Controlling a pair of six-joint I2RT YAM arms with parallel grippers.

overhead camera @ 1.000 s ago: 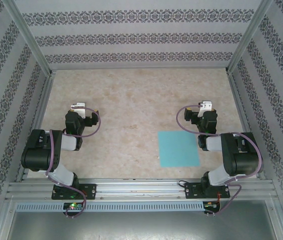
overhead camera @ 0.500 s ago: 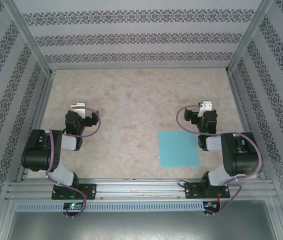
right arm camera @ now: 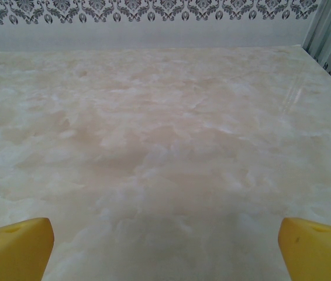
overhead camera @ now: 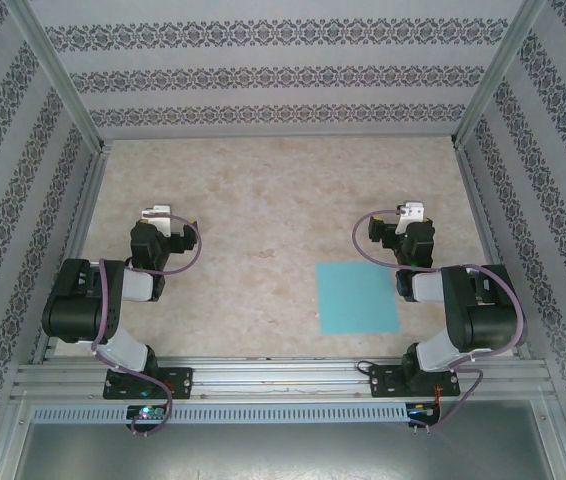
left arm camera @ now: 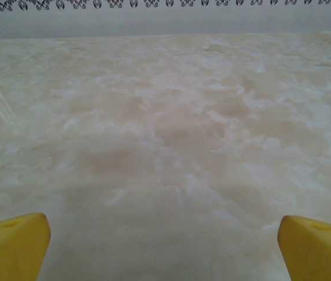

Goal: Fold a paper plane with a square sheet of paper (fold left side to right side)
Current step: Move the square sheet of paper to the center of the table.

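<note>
Left claw (left arm camera: pixel 165 253) spread wide, empty, above the table (overhead camera: pixel 263 190). The square sheet of paper (overhead camera: pixel 357 297) lies flat at 4 o'clock from the table's centre, at the right arm's (overhead camera: pixel 468 305) 9 o'clock. Right claw (right arm camera: pixel 165 250) spread wide, empty.

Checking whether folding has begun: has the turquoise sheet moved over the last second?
No. The square sheet of paper still lies flat, its near edge equally close to the aluminium rail.
</note>
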